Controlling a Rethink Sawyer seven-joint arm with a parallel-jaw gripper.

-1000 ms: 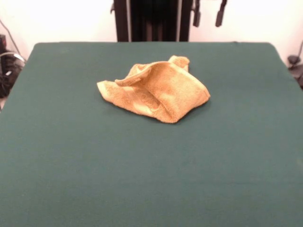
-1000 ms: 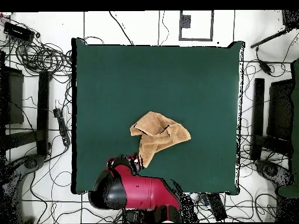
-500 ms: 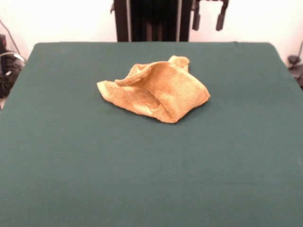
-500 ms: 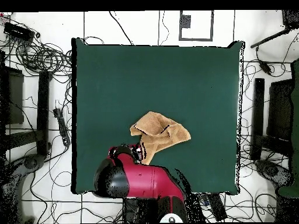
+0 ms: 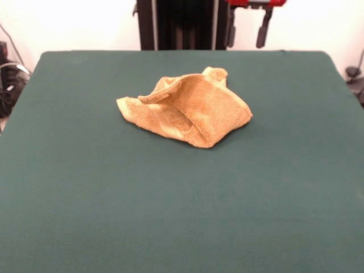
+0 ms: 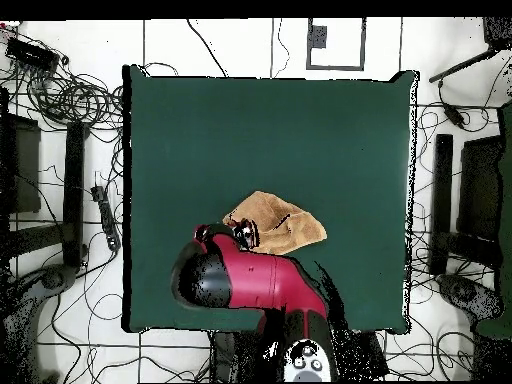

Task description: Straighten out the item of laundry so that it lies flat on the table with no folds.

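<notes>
Golden-orange towel [image 5: 185,108] sits crumpled near the green desk's [image 5: 182,216] centre, so I judge I should lower my empty, parted end effector [image 5: 245,31], hanging high at its 1 o'clock, onto one exposed corner and drag outward.

A plain white wall [image 5: 85,23] stands behind, brightly lit. From above, the floor [image 6: 240,45] is pale tile with dark seams, strewn with black cables [image 6: 70,95]; dark stands [image 6: 72,190] flank both sides.
</notes>
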